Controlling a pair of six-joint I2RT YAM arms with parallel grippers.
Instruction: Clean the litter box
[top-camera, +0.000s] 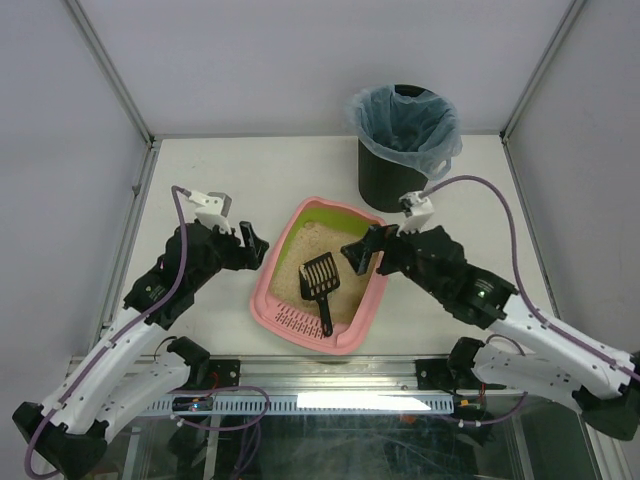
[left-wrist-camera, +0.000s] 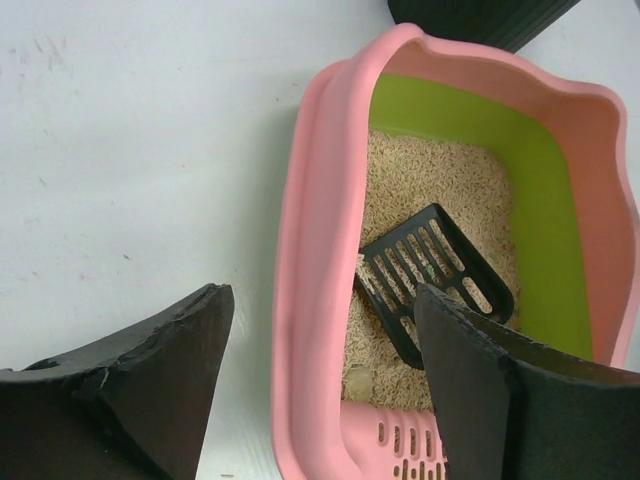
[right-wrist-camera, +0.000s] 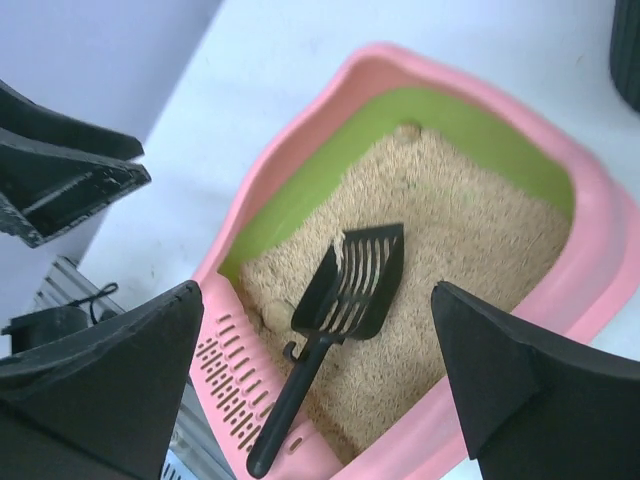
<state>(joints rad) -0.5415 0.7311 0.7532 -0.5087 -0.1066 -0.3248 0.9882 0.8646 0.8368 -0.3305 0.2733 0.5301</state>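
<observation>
The pink litter box (top-camera: 262, 290) with its lime-green inner wall sits mid-table, its slotted grille (top-camera: 300, 322) toward me. A black slotted scoop (top-camera: 320, 278) lies loose on the beige litter, handle resting on the grille. My right gripper (top-camera: 365, 250) hangs open above the box's right side; in its wrist view the scoop (right-wrist-camera: 360, 280) lies below the right gripper (right-wrist-camera: 318, 300), touching neither finger. My left gripper (top-camera: 255, 250) is open at the box's left rim. In its view the left gripper (left-wrist-camera: 322, 300) straddles the pink rim (left-wrist-camera: 310, 200) with gaps on both sides. A pale clump (right-wrist-camera: 272, 313) sits by the grille.
A black cylindrical bin (top-camera: 404, 140) lined with a pale blue bag stands behind the box at the back right. Metal frame posts rise at both back corners. The table's near edge with a rail and cables runs just below the box.
</observation>
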